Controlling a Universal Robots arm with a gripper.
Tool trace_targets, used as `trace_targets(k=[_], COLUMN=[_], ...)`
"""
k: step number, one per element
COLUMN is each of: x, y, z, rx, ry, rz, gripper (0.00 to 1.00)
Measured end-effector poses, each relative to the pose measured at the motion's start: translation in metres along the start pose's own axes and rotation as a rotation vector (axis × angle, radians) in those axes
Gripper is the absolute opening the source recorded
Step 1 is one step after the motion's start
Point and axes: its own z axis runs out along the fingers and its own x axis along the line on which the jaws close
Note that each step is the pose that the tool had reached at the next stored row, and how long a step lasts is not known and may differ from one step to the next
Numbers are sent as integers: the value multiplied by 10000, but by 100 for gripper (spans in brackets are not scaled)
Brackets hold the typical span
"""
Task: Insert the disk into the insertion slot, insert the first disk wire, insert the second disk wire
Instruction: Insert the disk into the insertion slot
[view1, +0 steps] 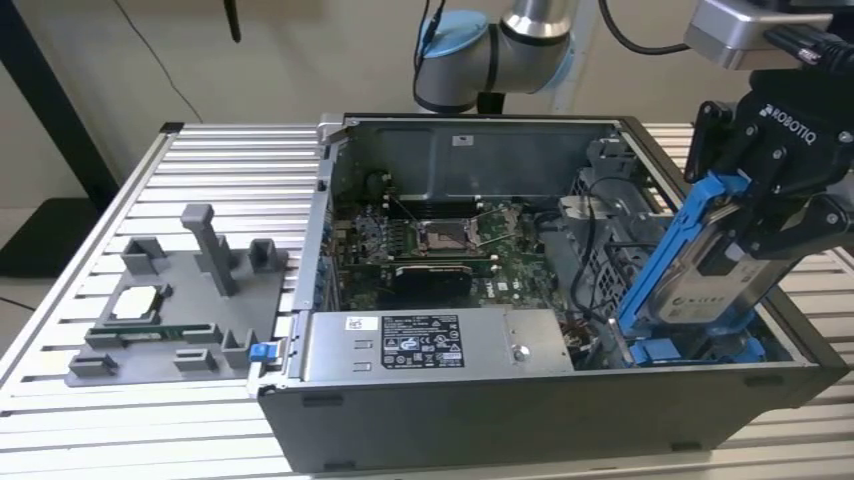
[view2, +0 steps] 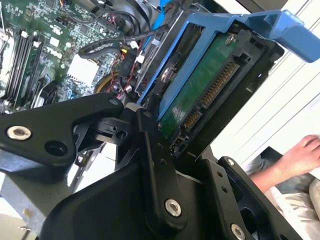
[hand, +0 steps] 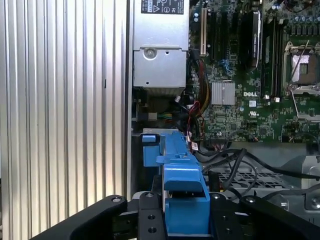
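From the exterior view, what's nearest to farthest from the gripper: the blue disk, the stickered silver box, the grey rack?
1. The disk, held in the gripper, exterior view's right.
2. The silver box, along the case's near wall.
3. The grey rack, outside it, exterior view's left.

my gripper (view1: 778, 228) holds the disk (view1: 694, 285) tilted, its lower end in the case (view1: 534, 425), at the exterior view's right. the power-supply box (view1: 441, 342) lies along the case's near wall with the motherboard (view1: 427, 240) behind it. a parts fixture (view1: 160, 345) sits on the table (view1: 80, 425) at the exterior view's left.
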Motion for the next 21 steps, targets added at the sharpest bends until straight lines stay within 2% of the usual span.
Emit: trace_targets(k=[3, 13, 21], x=[0, -5, -6], y=[-4, -46, -65], z=[19, 57, 151], rx=[16, 16, 15], ry=[-14, -130, -185], rz=[-7, -11, -13], gripper=[0, 0, 0])
